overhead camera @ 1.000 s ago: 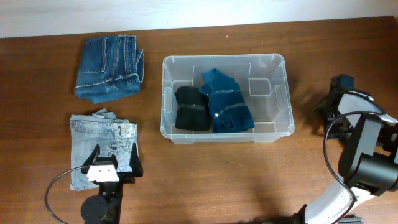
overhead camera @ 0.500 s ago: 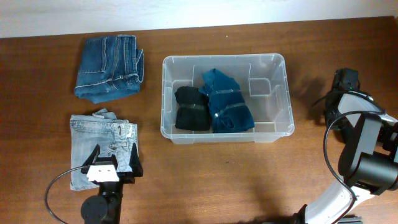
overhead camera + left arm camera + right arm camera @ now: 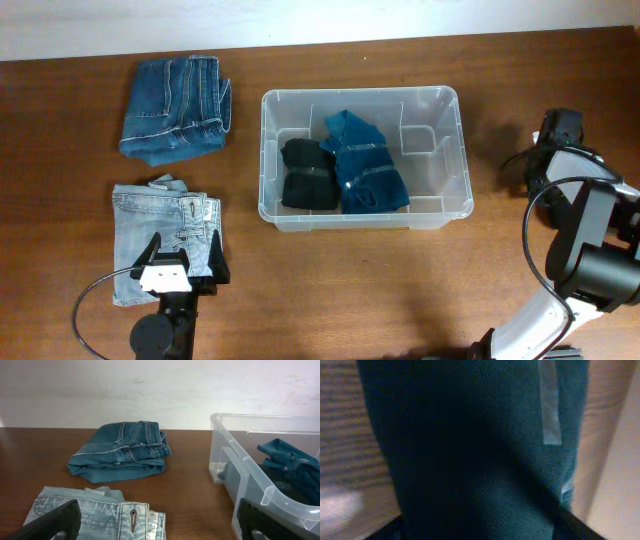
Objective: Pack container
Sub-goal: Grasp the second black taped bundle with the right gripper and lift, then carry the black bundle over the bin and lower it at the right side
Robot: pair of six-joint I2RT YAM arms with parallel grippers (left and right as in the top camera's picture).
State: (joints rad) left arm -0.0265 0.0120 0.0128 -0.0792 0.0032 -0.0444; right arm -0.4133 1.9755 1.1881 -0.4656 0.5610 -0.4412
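Our left hand (image 3: 183, 250) has two black fingers (image 3: 52, 521) on a white block (image 3: 165, 273), with a round black base (image 3: 152, 338) behind it and a thin black cable (image 3: 80, 310) looping out. Our right arm (image 3: 598, 270) mixes white shells with thick black cylindrical joints. Another black cable arcs alongside it, and the right hand (image 3: 556, 128) is black too.

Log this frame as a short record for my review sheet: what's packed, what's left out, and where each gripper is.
container: clear bin, mid-table, no lid in view
packed: black garment and teal garment, folded side by side
left out: dark blue jeans, folded, far left; light blue jeans, folded, near left
left gripper: open, at the near end of the light blue jeans, nothing gripped
right gripper: right of the container, apart from it; open or shut unclear
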